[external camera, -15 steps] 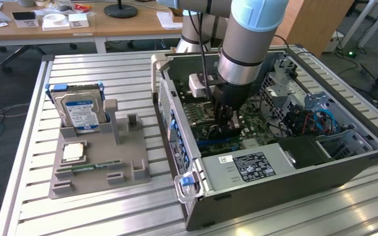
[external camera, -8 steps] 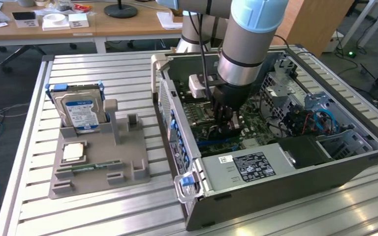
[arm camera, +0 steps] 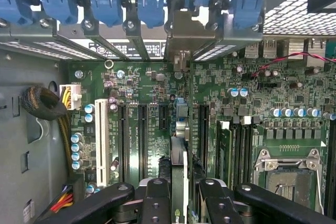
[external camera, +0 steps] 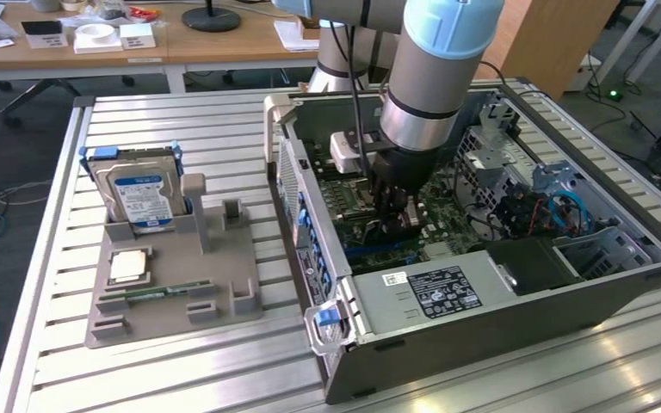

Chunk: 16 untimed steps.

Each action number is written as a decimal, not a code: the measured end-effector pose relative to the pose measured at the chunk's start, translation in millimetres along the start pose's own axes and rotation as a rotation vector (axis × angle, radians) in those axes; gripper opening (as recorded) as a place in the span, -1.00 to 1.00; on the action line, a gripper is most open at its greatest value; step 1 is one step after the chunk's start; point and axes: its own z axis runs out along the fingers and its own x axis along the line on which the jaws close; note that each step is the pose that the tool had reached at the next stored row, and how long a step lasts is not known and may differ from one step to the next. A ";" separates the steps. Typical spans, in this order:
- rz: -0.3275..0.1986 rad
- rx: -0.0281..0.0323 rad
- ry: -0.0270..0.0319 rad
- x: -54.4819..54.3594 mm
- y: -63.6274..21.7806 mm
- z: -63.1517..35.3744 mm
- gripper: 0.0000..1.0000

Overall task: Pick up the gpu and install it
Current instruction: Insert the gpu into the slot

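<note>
One grey-and-blue robot arm reaches in the exterior view into the open dark-grey metal computer case, its black gripper low over the green motherboard; at nine o'clock from the case, a grey plastic tray carries an upright silver hard drive with a blue-white label. In the wrist view the gripper's black fingers are clamped narrow on the gpu, a thin dark circuit card seen edge-on, standing upright over the motherboard's black expansion slots, in line with a grey metal bracket among blue clips.
</note>
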 end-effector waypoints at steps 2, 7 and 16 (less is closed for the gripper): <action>0.000 -0.0003 0.0005 0.0 0.0 -0.1 -0.48; 0.000 -0.0004 0.0006 0.1 0.0 0.8 -0.48; 0.000 -0.0003 0.0005 0.1 0.0 0.8 -0.48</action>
